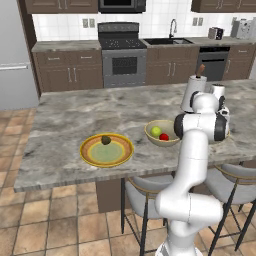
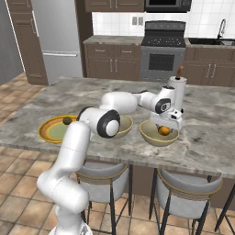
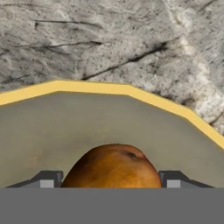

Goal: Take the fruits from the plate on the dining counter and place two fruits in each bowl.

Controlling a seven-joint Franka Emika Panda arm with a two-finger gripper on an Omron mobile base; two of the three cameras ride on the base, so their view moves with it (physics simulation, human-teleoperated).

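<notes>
Orange fruit (image 3: 113, 166) sits low inside the right-hand bowl (image 2: 151, 135) between my end effector (image 2: 164, 129) fingertips, which I judge grasping it, so I next release, then fetch the dark fruit (image 1: 106, 140) from the plate (image 1: 90, 156).

A home kitchen, plainly. Along the back wall stands a black-and-steel stove (image 1: 123, 55) with a dark microwave (image 1: 122, 5) above it, dark brown wooden cabinets (image 1: 67, 71), a sink with a curved tap (image 1: 172, 33) and white tiles. A tall grey refrigerator (image 1: 13, 55) stands left; grey cushioned stools (image 2: 186, 193) tuck under the marbled stone island surface (image 1: 70, 115), over terracotta floor tiles (image 1: 40, 220).
</notes>
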